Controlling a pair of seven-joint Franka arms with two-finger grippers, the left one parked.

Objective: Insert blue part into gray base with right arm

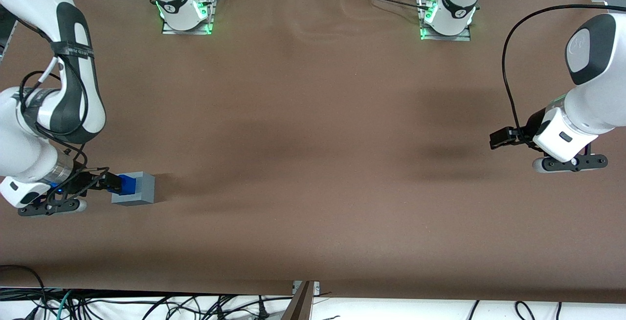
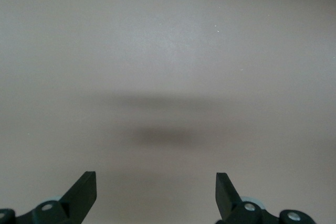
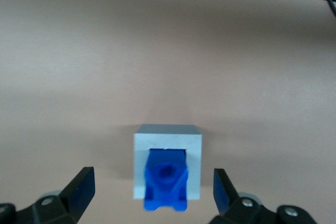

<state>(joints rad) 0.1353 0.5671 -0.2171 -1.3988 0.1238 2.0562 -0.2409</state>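
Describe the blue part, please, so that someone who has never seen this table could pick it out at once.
On the brown table, look toward the working arm's end, where the open end effector hangs well above the gray base. The blue part sits in that cube's top recess, well below the fingers and untouched. It is the only bright-blue, knobbly piece, smaller than the gray base.

Low at the left edge of the front view, a bright-blue knobbly plastic part (image 1: 126,183) sits in a light-grey plastic cube base (image 1: 142,190). The black two-finger gripper (image 1: 100,181) well above them, jaws spread, hangs from a white arm (image 1: 29,129) with dark-grey panels. The tabletop (image 1: 313,139) is plain brown.
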